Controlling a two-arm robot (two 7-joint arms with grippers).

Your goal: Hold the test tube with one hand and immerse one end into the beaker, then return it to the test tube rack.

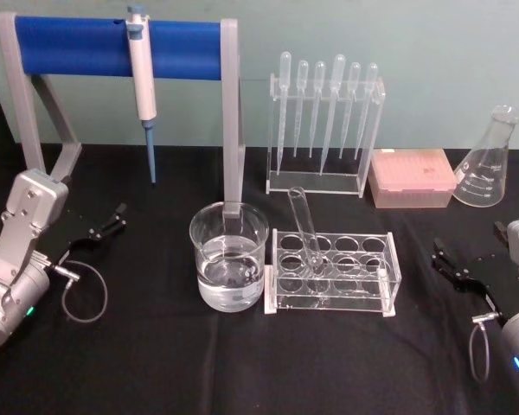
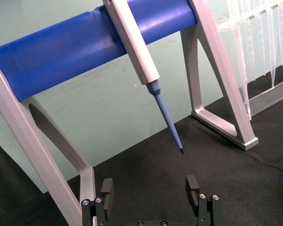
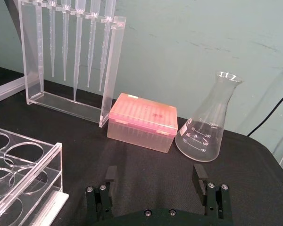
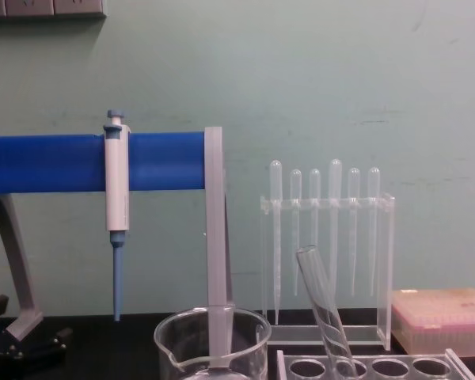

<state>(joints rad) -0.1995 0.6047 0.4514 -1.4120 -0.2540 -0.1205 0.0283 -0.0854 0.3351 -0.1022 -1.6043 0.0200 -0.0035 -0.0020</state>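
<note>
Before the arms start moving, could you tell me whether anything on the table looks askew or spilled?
Only the test tube stands out: it leans in its rack rather than standing upright, its rim tipped toward the beaker. I see no spill on the cloth, and nothing looks broken.

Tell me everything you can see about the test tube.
The test tube is clear glass, narrow, with an open rim on top. It stands in the clear rack, in a hole near the rack's left end, leaning to the left, toward the beaker. Nothing grips it; it looks empty.
</note>
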